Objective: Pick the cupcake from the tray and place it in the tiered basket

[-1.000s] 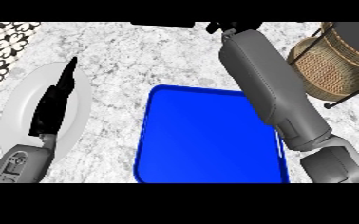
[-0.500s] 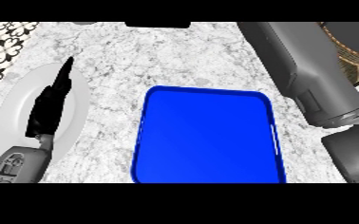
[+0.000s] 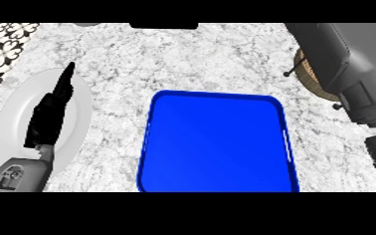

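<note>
**Right arm over the basket at the frame's right edge, no cupcake in sight**

The blue tray (image 3: 217, 144) lies at lower centre on the counter (image 3: 183, 55) with only bare blue showing. The cupcake appears nowhere, so I cannot tell where it is. The right forearm (image 3: 337, 59) runs up the right edge and covers most of the basket (image 3: 310, 77), whose woven side peeks out on the arm's left. The right hand is outside the frame, so whether it holds anything cannot be told. The basket sits up and to the right of the tray, apart from it, so the right arm is by far the nearer for placing. The left hand (image 3: 50, 112) rests at far left over a white plate (image 3: 79, 104), fingers straight, holding nothing.
</note>
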Robot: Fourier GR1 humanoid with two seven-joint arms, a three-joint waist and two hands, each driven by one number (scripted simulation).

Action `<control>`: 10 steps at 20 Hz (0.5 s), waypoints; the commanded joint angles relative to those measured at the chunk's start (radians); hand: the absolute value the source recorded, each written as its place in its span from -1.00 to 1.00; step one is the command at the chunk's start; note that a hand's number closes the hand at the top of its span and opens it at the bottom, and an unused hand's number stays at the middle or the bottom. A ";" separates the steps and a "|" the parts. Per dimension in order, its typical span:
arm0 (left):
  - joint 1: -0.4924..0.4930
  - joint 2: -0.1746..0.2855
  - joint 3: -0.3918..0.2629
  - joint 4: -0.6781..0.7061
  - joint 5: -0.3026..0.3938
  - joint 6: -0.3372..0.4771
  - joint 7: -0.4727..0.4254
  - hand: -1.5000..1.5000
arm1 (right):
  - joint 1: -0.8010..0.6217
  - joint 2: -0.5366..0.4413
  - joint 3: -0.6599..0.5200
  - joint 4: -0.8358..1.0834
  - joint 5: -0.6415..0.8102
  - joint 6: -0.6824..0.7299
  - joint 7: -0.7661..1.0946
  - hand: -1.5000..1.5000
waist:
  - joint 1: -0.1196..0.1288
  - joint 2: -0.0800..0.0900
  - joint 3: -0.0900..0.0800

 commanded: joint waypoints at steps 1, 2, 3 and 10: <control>-0.018 -0.016 -0.004 -0.004 -0.012 0.000 0.025 0.00 | 0.016 -0.029 0.033 0.057 0.055 0.044 0.012 1.00 | -0.004 0.001 0.000; 0.000 -0.028 -0.009 0.017 -0.022 0.011 -0.012 0.00 | -0.016 -0.086 0.024 0.092 0.056 0.087 0.007 1.00 | 0.004 0.006 0.000; -0.014 -0.007 0.001 -0.009 -0.016 -0.001 0.019 0.00 | 0.024 -0.070 0.053 0.106 0.088 0.066 0.020 1.00 | 0.003 0.004 0.000; 0.012 0.004 0.037 -0.002 0.002 -0.034 -0.006 0.00 | 0.072 -0.194 0.075 0.144 0.124 0.147 -0.022 1.00 | -0.009 -0.003 0.001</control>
